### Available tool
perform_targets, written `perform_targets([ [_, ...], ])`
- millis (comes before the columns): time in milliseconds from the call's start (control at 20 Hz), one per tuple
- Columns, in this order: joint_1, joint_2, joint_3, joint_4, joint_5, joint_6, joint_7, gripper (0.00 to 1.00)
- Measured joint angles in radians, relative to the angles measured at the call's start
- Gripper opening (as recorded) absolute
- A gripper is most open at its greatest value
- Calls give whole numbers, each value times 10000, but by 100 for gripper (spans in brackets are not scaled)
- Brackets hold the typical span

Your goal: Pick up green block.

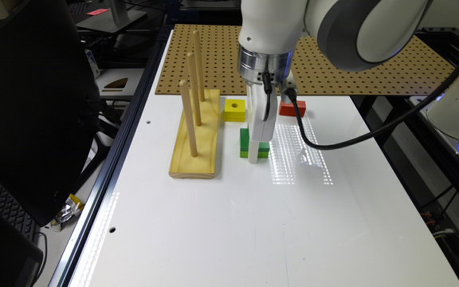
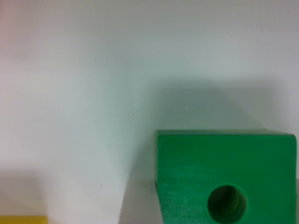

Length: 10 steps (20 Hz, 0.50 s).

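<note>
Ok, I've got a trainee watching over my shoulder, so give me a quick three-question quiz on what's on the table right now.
1. True or false: the green block has a round hole in its top.
2. How many pegs stand on the wooden peg base?
3. Which block lies nearest the peg base: A) the yellow block, B) the red block, C) neither, both touch it?

Key:
1. True; the wrist view shows the hole.
2. Three.
3. A; the yellow block lies beside the base, while the red block sits on the far side of the gripper, towards the exterior view's right.
</note>
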Motion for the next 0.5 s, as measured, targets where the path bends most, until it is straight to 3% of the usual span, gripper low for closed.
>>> perform_targets([
  [300, 2, -191, 7, -9, 0, -95, 0, 0],
  [500, 3, -840, 13, -35, 0, -760, 0, 0],
])
